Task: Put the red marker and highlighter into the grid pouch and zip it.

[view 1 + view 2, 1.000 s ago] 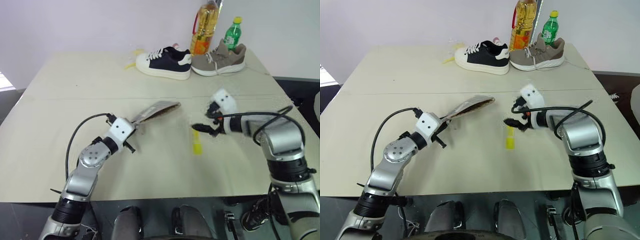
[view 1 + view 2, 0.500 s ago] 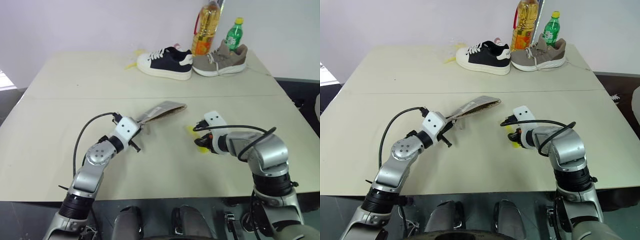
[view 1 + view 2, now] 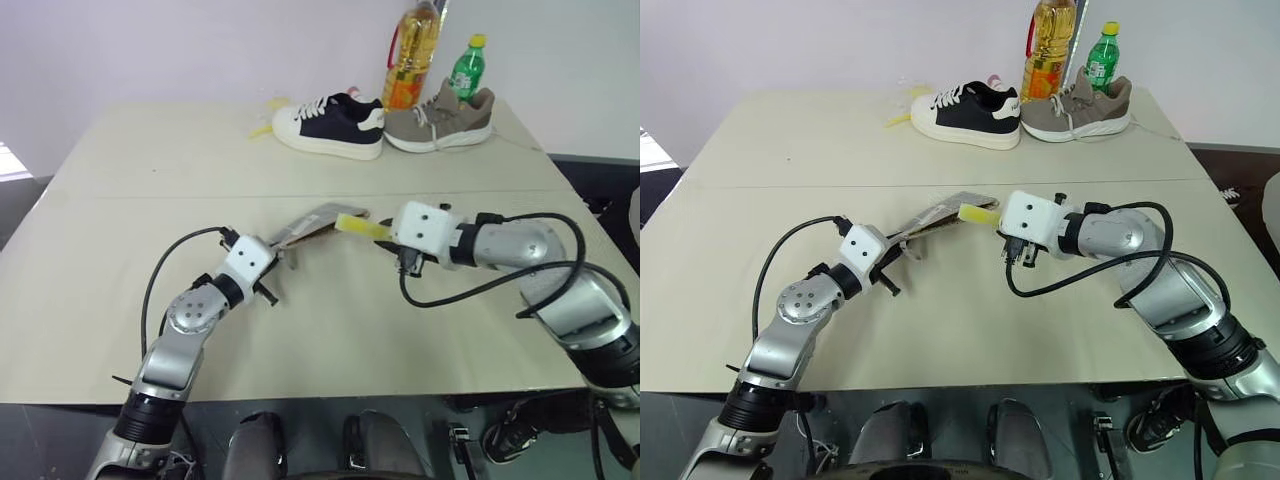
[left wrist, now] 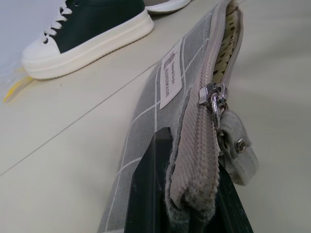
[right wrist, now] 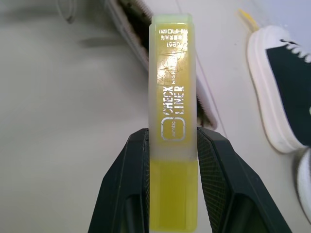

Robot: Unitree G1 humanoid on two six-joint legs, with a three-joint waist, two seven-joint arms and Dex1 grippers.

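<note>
Here, chunky yellow highlighter [image 5: 173, 131] (translucent), held sideways

Beige table [image 3: 150, 180] with shoes [image 3: 330, 125], bottles [image 3: 412, 55]

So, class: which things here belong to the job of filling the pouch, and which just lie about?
Job: highlighter in right gripper; grid pouch in left gripper.
Lying about: dark shoe, grey shoe, oil bottle, green bottle.

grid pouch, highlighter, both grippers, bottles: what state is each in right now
grid pouch: unzipped, mouth open, one end lifted off the table
highlighter: capped, held off the table, tip near the pouch mouth
left gripper: shut on the grid pouch's end
right gripper: shut on the highlighter
green bottle: upright, capped
oil bottle: upright
</note>
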